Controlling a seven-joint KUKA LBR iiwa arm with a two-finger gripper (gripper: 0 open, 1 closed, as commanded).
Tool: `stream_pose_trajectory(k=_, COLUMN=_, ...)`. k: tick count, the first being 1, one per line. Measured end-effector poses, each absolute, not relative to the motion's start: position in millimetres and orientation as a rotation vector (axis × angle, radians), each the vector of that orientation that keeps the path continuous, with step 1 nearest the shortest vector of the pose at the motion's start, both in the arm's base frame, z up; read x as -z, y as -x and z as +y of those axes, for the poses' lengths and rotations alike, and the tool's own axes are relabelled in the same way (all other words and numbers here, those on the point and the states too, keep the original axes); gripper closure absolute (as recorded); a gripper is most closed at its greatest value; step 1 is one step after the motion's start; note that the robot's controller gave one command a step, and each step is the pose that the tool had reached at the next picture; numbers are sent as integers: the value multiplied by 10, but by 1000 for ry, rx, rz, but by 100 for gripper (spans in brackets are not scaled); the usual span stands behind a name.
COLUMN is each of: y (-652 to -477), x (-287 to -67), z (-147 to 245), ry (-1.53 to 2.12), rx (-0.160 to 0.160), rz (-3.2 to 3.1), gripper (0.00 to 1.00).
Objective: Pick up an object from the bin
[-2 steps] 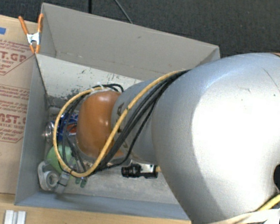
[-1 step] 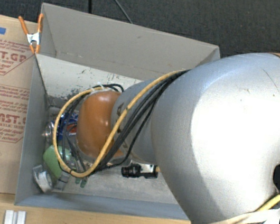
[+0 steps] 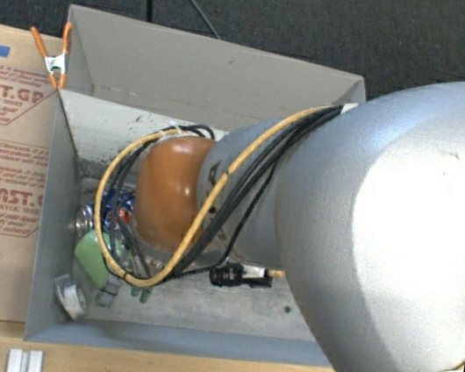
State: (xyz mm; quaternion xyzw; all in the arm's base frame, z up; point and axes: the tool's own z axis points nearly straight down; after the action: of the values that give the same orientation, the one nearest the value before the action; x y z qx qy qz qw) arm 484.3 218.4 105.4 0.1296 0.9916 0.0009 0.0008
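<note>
Gripper (image 3: 125, 246) state I can't tell; green block (image 3: 91, 256) at the bin's (image 3: 55, 221) left looks light, firm, so pinch its sides

Just left of gripper (image 3: 124, 253): pale green rounded plastic block (image 3: 92, 256), lying tilted, right end hidden. Below-left of gripper, apart from green block: silvery grey crumpled-looking piece (image 3: 69, 296), kind unclear. Above-left, close in: blue-and-white patterned item (image 3: 115, 203), mostly hidden. Farther left, just above green block: shiny silver round piece (image 3: 84, 219), partly hidden.
</note>
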Motion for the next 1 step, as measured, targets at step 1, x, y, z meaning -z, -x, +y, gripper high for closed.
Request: stream_pose_trajectory(k=1, y=-4844, x=-1215, z=2185, ry=-407, rx=-2, rz=3114, gripper=100)
